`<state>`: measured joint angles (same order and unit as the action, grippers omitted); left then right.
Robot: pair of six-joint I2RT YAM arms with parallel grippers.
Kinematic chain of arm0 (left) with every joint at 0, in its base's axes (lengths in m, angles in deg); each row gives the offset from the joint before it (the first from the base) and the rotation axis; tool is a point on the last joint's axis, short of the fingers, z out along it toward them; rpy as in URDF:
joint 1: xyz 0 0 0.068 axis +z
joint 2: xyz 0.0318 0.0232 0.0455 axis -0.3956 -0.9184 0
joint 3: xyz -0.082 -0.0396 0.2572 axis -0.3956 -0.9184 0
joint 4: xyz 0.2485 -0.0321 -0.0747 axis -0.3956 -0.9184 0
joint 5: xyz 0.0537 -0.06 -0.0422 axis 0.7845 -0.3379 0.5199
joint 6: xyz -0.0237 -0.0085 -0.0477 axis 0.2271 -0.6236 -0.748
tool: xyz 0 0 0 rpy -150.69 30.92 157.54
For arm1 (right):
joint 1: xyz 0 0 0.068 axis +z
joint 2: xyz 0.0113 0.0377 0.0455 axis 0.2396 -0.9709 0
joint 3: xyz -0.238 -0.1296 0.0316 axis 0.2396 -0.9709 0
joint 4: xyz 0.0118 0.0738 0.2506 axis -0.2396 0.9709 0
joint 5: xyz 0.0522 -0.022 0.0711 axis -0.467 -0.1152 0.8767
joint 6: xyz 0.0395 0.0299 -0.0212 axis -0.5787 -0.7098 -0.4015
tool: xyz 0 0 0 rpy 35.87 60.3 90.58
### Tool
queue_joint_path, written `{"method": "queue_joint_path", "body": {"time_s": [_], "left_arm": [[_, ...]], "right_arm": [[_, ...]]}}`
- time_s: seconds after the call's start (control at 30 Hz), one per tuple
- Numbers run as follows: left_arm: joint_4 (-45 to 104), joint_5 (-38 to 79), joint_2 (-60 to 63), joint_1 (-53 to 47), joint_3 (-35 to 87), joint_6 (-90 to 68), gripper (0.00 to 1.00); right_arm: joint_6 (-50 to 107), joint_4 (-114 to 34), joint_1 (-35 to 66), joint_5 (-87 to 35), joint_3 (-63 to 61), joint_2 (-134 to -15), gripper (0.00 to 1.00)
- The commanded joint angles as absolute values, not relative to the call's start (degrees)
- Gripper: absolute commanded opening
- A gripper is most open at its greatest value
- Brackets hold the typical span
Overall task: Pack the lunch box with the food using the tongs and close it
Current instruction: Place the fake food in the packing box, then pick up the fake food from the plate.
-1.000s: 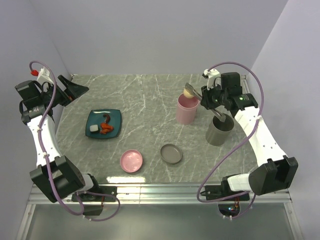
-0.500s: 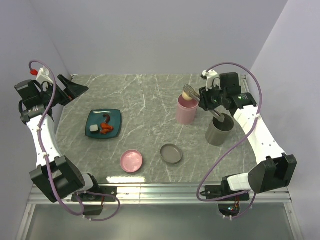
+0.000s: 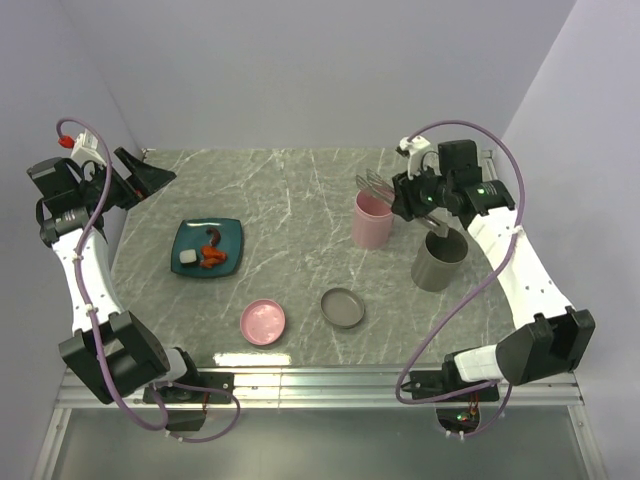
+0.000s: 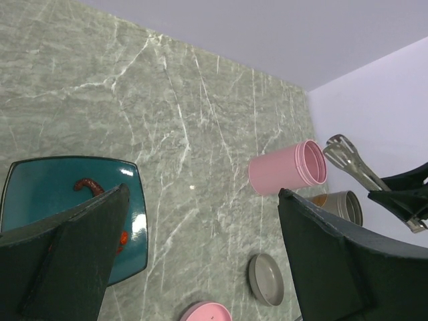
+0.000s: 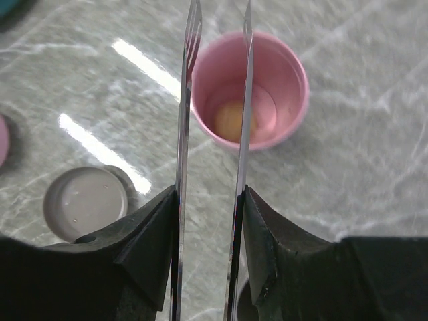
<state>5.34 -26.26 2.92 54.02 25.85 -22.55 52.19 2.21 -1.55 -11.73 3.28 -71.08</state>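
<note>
Right arm: stretched over the far right side; right gripper (image 5: 209, 200) clamps the thin silver metal tongs (image 5: 186, 100) - their arms parted, tips empty above the tall pink cup (image 5: 294, 93)
Round beige piece (image 5: 233, 119): at the bottom of the pink cup
Left arm: raised at far left; left gripper (image 4: 200, 221) wide open - holds nothing
Teal square plate (image 3: 190, 232): carries white cube (image 3: 187, 259); red-orange bits (image 3: 213, 258)

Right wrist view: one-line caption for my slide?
Right gripper holds the tongs, arms parted and empty, above the pink cup with the round beige piece lying inside.
</note>
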Motion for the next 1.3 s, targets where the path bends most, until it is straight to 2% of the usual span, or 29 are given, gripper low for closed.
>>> {"method": "queue_joint_path", "body": {"time_s": [0.0,0.53,1.0,1.27], "left_arm": [[5.5,-27.3,2.6,53.9,28.3,-21.1,0.99],[-1.6,-32.6,-0.2,53.9,30.5,-15.2,0.99],[-6.2,-30.0,-2.6,54.0,30.9,-11.7,0.99],[-5.2,-30.5,-2.7,55.2,28.6,-13.2,0.99]], "right_arm": [[55.1,1.6,2.6,-7.3,8.8,-72.3,0.49],[60.2,-3.7,27.3,2.0,29.2,-96.2,0.51],[55.1,-10.9,36.8,4.1,46.0,-116.8,0.55],[56.4,-13.1,39.6,1.6,49.5,-123.1,0.59]]}}
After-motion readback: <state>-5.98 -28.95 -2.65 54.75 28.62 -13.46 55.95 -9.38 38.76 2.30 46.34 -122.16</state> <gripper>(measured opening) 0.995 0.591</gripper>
